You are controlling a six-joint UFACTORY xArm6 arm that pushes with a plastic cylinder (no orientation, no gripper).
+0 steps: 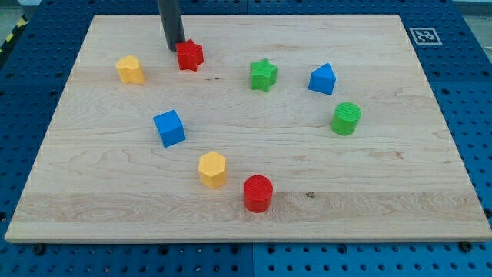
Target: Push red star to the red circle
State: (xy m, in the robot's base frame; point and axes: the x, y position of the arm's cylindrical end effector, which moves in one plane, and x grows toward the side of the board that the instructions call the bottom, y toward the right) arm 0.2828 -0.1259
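Broadly, the wooden counter [246, 208] is lying flat across nearly the whole view, with a blue pegboard surface [461, 115] showing around its edges and a small black-and-white marker tag [424, 35] sitting at its top right corner. Coming down from the counter's top edge, the dark rod is standing upright, and my tip [175, 48] is resting on the wood just to the left of the red star [189, 55], touching it or very nearly so. This arm is carrying no jaws, only the rod, so nothing is being held.

The red star is lying near the top edge, left of centre. The red circle [257, 193] is sitting well apart from it, close to the bottom edge and about midway along it.

Among the other pieces, the blue cube [169, 128] is lying left of centre, and the blue wedge-like block [323, 79] is sitting toward the right edge. The green cylinder [346, 118] is standing below and to the right of that block. The green star [264, 75] is lying between the red star and the blue wedge-like block. The yellow hexagon [213, 169] is sitting just up and left of the red circle, and the yellow block [131, 69] is lying toward the left edge, left of my tip.
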